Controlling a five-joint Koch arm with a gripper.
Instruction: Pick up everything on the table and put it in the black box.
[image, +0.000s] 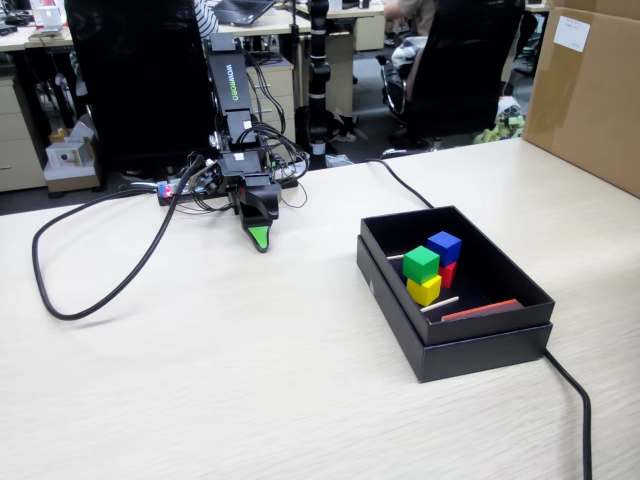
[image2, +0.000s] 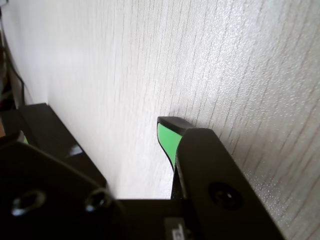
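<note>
The black box (image: 478, 345) stands on the table (image: 230, 380) at the right in the fixed view. In it lie the green cube (image: 421, 263), the blue cube (image: 443, 246), the red cube (image: 450, 273) and the yellow cube (image: 424, 291), bunched together with the green one on the yellow and the blue one on the red. My gripper (image: 260, 238) rests tip-down on the table, left of the box and well apart from it. In the wrist view my gripper (image2: 100, 117) is open and empty, with bare table between the green-padded finger (image2: 167, 137) and the other jaw.
A white stick (image: 440, 304) and a flat red strip (image: 482, 310) lie in the box. A black cable (image: 90, 290) loops left of the arm, another (image: 572, 392) runs past the box. A brown carton (image: 590, 90) stands far right.
</note>
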